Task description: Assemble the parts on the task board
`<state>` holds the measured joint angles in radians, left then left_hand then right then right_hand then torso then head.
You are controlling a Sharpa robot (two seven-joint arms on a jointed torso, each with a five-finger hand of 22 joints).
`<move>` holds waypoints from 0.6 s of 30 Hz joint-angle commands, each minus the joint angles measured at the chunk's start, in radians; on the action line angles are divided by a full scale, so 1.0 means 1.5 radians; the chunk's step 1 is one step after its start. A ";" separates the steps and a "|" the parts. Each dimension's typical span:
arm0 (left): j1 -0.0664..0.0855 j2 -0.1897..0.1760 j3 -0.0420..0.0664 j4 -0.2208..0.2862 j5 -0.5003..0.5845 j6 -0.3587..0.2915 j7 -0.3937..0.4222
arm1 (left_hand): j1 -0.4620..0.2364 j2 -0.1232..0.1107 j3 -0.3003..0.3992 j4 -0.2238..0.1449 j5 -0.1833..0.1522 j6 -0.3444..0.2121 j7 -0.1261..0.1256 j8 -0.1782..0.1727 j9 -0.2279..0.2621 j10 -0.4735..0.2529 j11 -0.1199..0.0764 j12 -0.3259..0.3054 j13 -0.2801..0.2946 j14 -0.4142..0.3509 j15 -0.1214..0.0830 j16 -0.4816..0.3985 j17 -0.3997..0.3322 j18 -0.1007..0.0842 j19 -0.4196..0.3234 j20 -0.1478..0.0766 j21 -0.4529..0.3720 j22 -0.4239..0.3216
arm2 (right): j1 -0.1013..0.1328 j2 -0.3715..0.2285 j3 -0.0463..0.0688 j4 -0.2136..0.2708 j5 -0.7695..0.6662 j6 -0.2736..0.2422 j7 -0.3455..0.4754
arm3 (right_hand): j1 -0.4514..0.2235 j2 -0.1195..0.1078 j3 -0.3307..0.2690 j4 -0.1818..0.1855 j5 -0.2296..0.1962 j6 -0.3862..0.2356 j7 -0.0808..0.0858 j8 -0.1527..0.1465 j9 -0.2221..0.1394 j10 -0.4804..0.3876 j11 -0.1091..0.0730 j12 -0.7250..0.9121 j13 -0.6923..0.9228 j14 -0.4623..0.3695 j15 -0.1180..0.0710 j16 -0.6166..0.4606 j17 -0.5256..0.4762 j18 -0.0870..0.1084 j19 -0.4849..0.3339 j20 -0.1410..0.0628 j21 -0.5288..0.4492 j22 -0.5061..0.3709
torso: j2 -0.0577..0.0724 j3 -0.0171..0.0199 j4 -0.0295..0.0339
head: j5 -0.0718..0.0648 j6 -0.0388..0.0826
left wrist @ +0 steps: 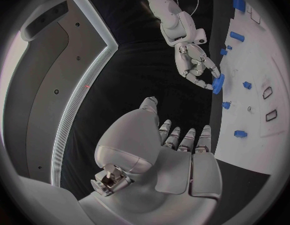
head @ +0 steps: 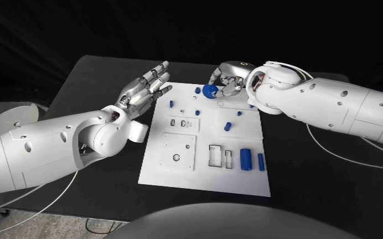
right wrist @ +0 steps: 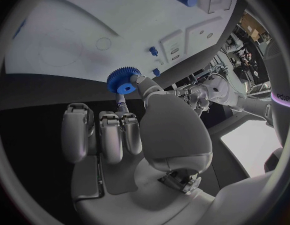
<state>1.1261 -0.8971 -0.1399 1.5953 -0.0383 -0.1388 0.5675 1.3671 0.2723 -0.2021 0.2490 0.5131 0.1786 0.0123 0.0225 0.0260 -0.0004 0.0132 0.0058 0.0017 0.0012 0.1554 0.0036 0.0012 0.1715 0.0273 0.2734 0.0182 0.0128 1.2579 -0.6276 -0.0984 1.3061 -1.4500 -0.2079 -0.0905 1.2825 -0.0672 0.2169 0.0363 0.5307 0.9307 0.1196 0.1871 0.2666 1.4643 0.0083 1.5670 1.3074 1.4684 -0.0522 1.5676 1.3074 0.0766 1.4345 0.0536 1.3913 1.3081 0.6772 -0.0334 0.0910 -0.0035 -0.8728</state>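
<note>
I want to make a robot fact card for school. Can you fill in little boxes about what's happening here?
Place: black table with a white task board
Right hand: holds a blue gear over the board's far edge
How it holds: gear pinched in the fingers
Left hand: holds nothing, fingers spread, beside the board
On the board: small blue parts and empty slots

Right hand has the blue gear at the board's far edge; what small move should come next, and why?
Probably carry the blue gear a little inward over the task board and lower it. The right hand pinches the gear at the board's far edge, apparently above the surface, while the left hand is open beside the board, holding nothing.
</note>
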 commanded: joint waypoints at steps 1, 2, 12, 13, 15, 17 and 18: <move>0.000 0.003 0.000 -0.001 0.000 0.015 0.006 | 0.006 0.000 0.003 -0.001 0.004 0.001 0.004 0.004 0.001 0.000 0.004 -0.004 -0.001 0.000 0.003 -0.002 0.000 0.006 0.000 0.003 0.003 0.001 | -0.004 0.017 0.000 -0.017 -0.001 -0.004 0.014 | -0.007 -0.002 0.000 0.004 0.001 0.049 -0.030 0.065 0.116 0.071 -0.004 0.003 0.176 0.068 -0.005 0.002 0.176 -0.014 0.003 0.000 0.004 0.058 | 0.000 0.0006 -0.0001 | 0.002 0.000; -0.001 0.003 0.000 -0.001 0.000 0.015 0.006 | 0.006 0.000 0.003 -0.002 0.004 0.001 0.004 0.004 0.001 0.000 0.005 -0.004 -0.001 0.000 0.003 -0.002 0.000 0.006 0.000 0.003 0.003 0.001 | -0.005 0.024 0.000 -0.024 -0.003 -0.003 0.014 | -0.007 -0.002 0.000 0.004 0.001 0.049 -0.030 0.065 0.116 0.071 -0.004 0.003 0.176 0.068 -0.005 0.002 0.176 -0.014 0.003 0.000 0.004 0.058 | 0.000 0.0006 0.0003 | 0.002 0.000; -0.001 0.003 0.000 -0.002 0.000 0.014 0.006 | 0.006 0.000 0.003 -0.002 0.004 0.001 0.004 0.004 0.001 0.000 0.005 -0.004 -0.001 0.000 0.004 -0.002 0.000 0.006 0.001 0.004 0.003 0.001 | -0.012 0.073 0.000 -0.064 -0.026 0.011 0.002 | -0.005 -0.003 0.007 0.004 0.001 0.036 -0.024 0.050 0.114 0.071 0.000 0.003 0.176 0.068 -0.002 0.002 0.176 -0.013 -0.001 0.000 0.000 0.056 | -0.001 -0.0005 -0.0043 | 0.002 0.000; -0.001 0.003 0.000 -0.002 0.000 0.015 0.006 | 0.006 0.000 0.003 -0.002 0.004 0.001 0.004 0.004 0.001 0.000 0.005 -0.004 -0.001 0.000 0.004 -0.002 0.000 0.006 0.001 0.004 0.003 0.001 | -0.012 0.076 0.000 -0.067 -0.027 0.013 0.001 | -0.006 -0.003 0.008 0.005 0.000 0.032 -0.022 0.045 0.113 0.071 0.002 0.003 0.176 0.068 -0.001 0.002 0.176 -0.012 -0.002 0.001 -0.002 0.054 | 0.000 -0.0005 -0.0048 | 0.002 0.000; -0.001 0.003 0.000 -0.002 0.000 0.015 0.006 | 0.006 -0.001 0.003 -0.002 0.004 0.002 0.004 0.004 0.001 0.000 0.005 -0.004 -0.001 0.000 0.004 -0.002 0.000 0.006 0.001 0.004 0.003 0.001 | -0.012 0.082 0.000 -0.072 -0.029 0.016 -0.001 | -0.006 -0.004 0.010 0.005 0.000 0.030 -0.020 0.041 0.112 0.071 0.004 0.003 0.176 0.068 0.001 0.002 0.176 -0.012 -0.004 0.002 -0.004 0.053 | 0.000 -0.0003 -0.0047 | -0.001 0.000; -0.001 0.004 0.000 -0.002 0.000 0.015 0.007 | 0.006 -0.001 0.003 -0.002 0.004 0.002 0.004 0.004 0.001 0.000 0.005 -0.004 -0.001 0.000 0.004 -0.002 0.000 0.006 0.001 0.004 0.003 0.001 | -0.012 0.088 0.000 -0.078 -0.031 0.018 -0.002 | -0.006 -0.004 0.012 0.005 -0.001 0.028 -0.019 0.037 0.111 0.071 0.005 0.003 0.176 0.068 0.002 0.002 0.176 -0.011 -0.006 0.003 -0.006 0.052 | 0.000 -0.0008 -0.0048 | -0.002 0.000; -0.001 0.004 0.000 -0.002 0.000 0.015 0.007 | 0.006 -0.001 0.003 -0.002 0.004 0.002 0.004 0.004 0.001 0.000 0.005 -0.004 -0.001 0.000 0.004 -0.002 0.000 0.006 0.001 0.004 0.003 0.001 | -0.012 0.091 0.000 -0.080 -0.031 0.018 -0.002 | -0.006 -0.004 0.012 0.005 -0.001 0.028 -0.019 0.036 0.111 0.071 0.005 0.003 0.176 0.068 0.002 0.002 0.176 -0.011 -0.006 0.003 -0.006 0.051 | 0.000 -0.0009 -0.0050 | -0.002 0.000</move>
<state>1.1248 -0.8940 -0.1401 1.5918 -0.0382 -0.1364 0.5675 1.3671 0.2723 -0.2021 0.2490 0.5131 0.1786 0.0122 0.0225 0.0260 -0.0004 0.0131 0.0058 0.0009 0.0011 0.1553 0.0036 0.0014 0.1715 0.0274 0.2734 0.0182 0.0129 1.2406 -0.4939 -0.0985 1.1897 -1.4724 -0.1994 -0.0865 1.2761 -0.0741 0.2288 0.0417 0.5304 0.9309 0.1197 0.1898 0.2666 1.4646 0.0086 1.5670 1.3073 1.4683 -0.0521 1.5675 1.3073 0.0767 1.4306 0.0575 1.3843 1.3077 0.6769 -0.0337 0.0846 -0.0051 -0.8728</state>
